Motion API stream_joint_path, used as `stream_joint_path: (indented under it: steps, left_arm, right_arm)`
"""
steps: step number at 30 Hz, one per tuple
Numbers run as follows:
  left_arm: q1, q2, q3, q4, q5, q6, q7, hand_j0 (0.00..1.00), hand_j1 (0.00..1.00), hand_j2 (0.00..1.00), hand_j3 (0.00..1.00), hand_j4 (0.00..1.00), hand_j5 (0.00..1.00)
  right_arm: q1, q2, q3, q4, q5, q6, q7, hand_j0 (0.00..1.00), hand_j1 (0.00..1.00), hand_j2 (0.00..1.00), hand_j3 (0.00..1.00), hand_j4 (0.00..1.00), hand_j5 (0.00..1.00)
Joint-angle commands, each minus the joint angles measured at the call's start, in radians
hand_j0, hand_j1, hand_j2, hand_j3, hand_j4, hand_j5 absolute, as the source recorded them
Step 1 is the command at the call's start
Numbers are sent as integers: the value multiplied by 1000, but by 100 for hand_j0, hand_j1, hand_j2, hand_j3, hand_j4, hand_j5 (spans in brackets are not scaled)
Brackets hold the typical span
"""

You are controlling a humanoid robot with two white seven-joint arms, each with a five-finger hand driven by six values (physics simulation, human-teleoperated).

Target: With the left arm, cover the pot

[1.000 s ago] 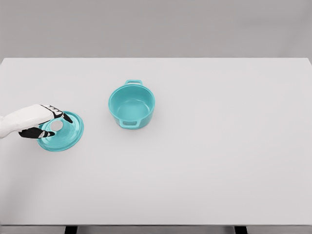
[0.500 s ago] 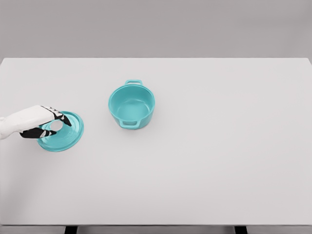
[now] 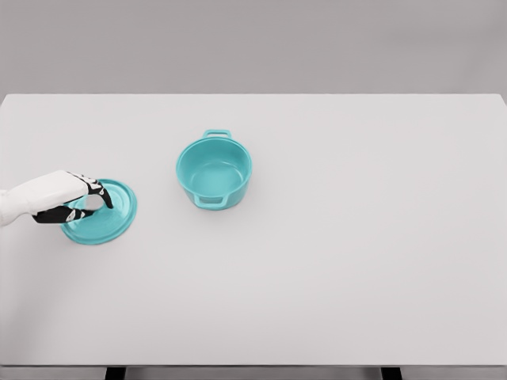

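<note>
A: Diff vs half a second ago?
B: Small. Left hand [image 3: 70, 203] sits a touch lower on the lid [image 3: 101, 214], fingers [image 3: 97, 190] curled tighter over the knob [image 3: 93, 203]. Lid itself has shifted very slightly, flat on the worktop [image 3: 333, 237], far left.
A: Grip confirmed?
B: Fingers and thumb close around the knob, so clamped on it. Actual contact under the fingertips is too small to resolve.
A: Pot?
B: Pot [image 3: 214, 172] upright, open, right of the lid and well apart. Same spot as before.
A: Anything cut off?
B: Left forearm runs off the left edge. Lid's left part is hidden behind the hand.
</note>
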Motion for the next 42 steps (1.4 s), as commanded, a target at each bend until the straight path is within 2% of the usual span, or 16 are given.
stream_joint_path:
  steps: [1,9,14,28,33,42]
  left_arm:
    - [-2,3,1,-5,8,2,0,51,51,51,51,51,51]
    - [-3,17,10,-36,17,2,3,51,51,51,51,51,51]
    - [-25,25,10,-38,19,2,5,51,51,51,51,51,51]
    - [-61,25,12,-103,45,2,8,51,51,51,51,51,51]
    - [-92,20,1,-107,48,2,8,51,51,51,51,51,51]
    - [-112,-10,-1,-107,42,2,8,51,51,51,51,51,51]
  right_arm:
    - [0,0,0,0,0,0,0,100,100,100,100,100,100]
    - [0,0,0,0,0,0,0,100,100,100,100,100,100]
    - [0,0,0,0,0,0,0,100,100,100,100,100,100]
    - [0,0,0,0,0,0,0,100,100,100,100,100,100]
    - [0,0,0,-1,0,0,0,100,100,100,100,100,100]
    - [0,0,0,0,0,0,0,100,100,100,100,100,100]
